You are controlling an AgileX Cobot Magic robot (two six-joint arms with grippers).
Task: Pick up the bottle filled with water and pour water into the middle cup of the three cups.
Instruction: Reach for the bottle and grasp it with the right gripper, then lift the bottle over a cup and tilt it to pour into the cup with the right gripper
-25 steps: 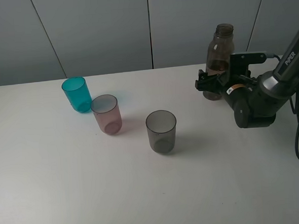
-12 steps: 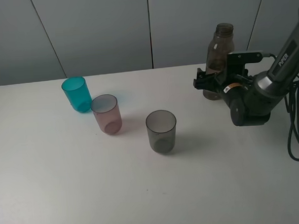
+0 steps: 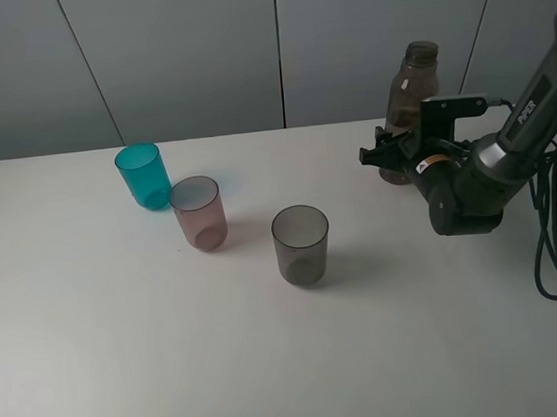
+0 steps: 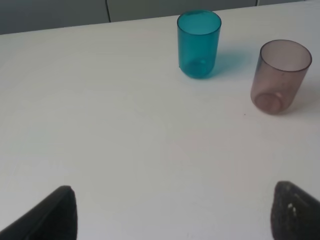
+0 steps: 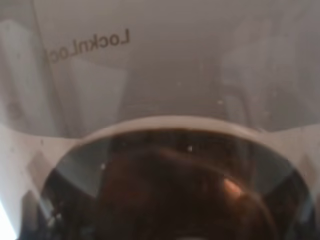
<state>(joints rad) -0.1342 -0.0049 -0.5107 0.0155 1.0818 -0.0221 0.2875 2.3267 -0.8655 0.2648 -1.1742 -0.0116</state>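
on the white table [image 3: 126,350], three small translucent plastic tumblers are set upright in a slanting row. the teal tumbler [image 3: 142,176] is placed farthest left and farthest back. the pale pink-mauve middle tumbler [image 3: 199,212] is set just beside it, to its right and nearer. the smoky grey tumbler [image 3: 301,244] is set apart, further right and nearer still. the left gripper [image 4: 175,217] is seen only in its wrist view, its dark fingertips shut above bare table. at the far right, the tall slim smoky brown-grey translucent plastic bottle [image 3: 413,87] is stood upright, well apart from the tumblers. its lower part is flanked by the right gripper [image 3: 389,156], reached in from the right. whether the bottle is clamped cannot be told.
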